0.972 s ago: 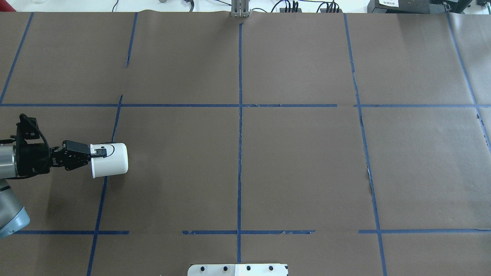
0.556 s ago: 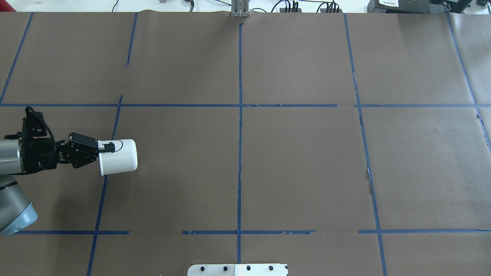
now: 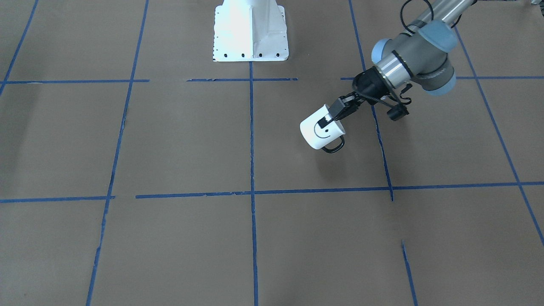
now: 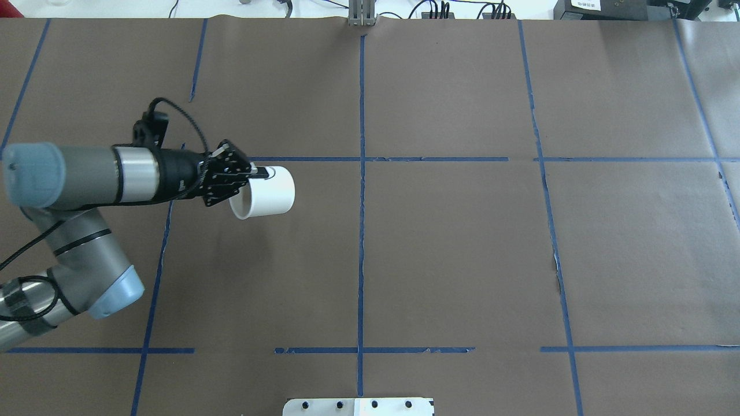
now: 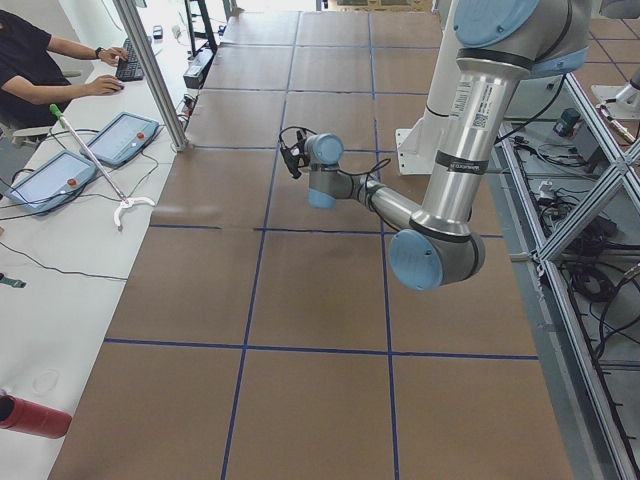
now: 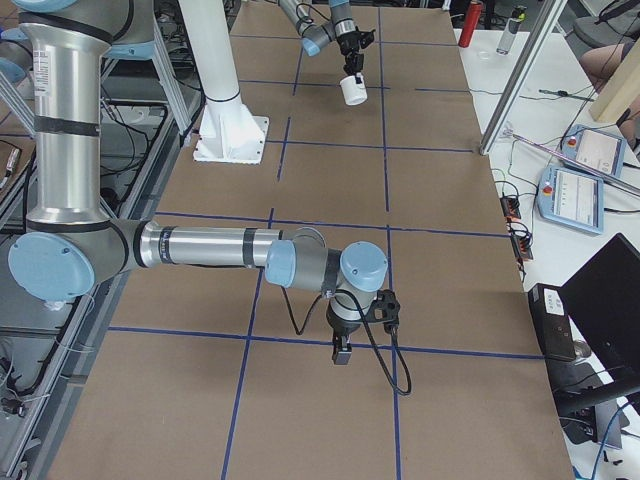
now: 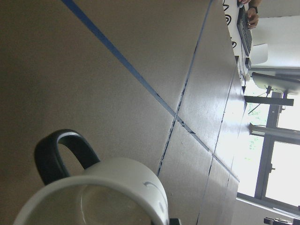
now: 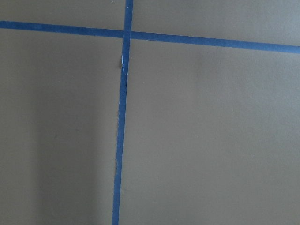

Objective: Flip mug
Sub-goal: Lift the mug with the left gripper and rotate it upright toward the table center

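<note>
The white mug point(image 4: 266, 192) with a black smiley face point(image 3: 321, 130) and black loop handle point(image 3: 333, 146) hangs on its side above the brown table. My left gripper point(image 4: 254, 172) is shut on its rim, one finger point(image 3: 329, 119) over the outer wall. The mouth faces back toward the wrist, and the pale inside shows in the left wrist view point(image 7: 108, 201). The mug also shows far off in the exterior right view point(image 6: 352, 90). My right gripper point(image 6: 342, 350) points down near the table; I cannot tell whether it is open or shut.
Blue tape lines point(image 4: 361, 190) divide the brown paper into squares. The white robot base plate point(image 3: 250, 34) stands at the robot's edge. An operator point(image 5: 40, 70) sits by two tablets point(image 5: 90, 150) past the far edge. A red bottle point(image 5: 30, 415) lies there.
My left arm has carried the mug to the right and away from the robot, from the left edge toward the middle cross line. The mug stays gripped by its rim.
</note>
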